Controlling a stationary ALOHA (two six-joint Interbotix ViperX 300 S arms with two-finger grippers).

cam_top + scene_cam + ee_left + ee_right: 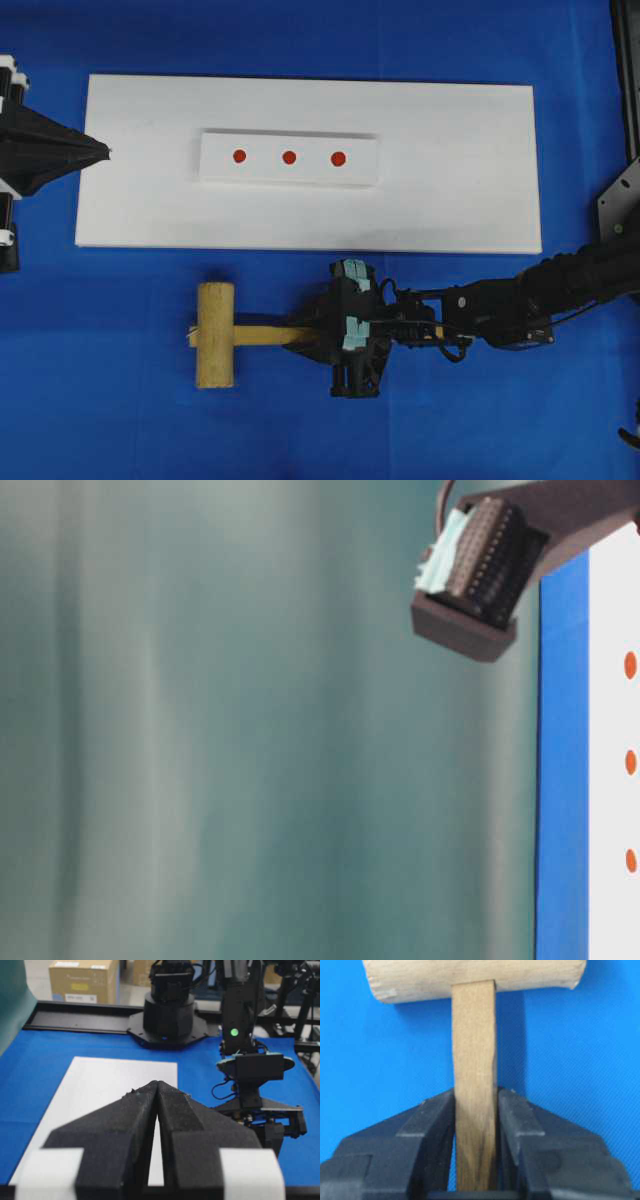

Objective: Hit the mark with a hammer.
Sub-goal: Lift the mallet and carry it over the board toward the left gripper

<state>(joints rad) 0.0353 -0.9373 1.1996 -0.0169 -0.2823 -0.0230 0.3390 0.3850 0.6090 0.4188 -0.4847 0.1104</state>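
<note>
The hammer (215, 335) lies flat on the blue cloth in front of the white board, head to the left and handle pointing right. My right gripper (308, 338) is shut on the handle. In the right wrist view both fingers (437, 1115) press the sides of the flat handle (475, 1050), below the cylindrical head (475, 977). The mark (338, 158) is the right-end red dot on the white block (265, 170), well behind the hammer. My left gripper (100, 152) is shut with nothing in it at the board's left edge; its tips (157, 1083) meet over the board.
The white block sits in the middle of a large white board (460, 190) on blue cloth. Two other red dots (289, 157) are left of the mark. The right arm (520, 300) stretches in from the right. A black rail (625, 70) borders the far right.
</note>
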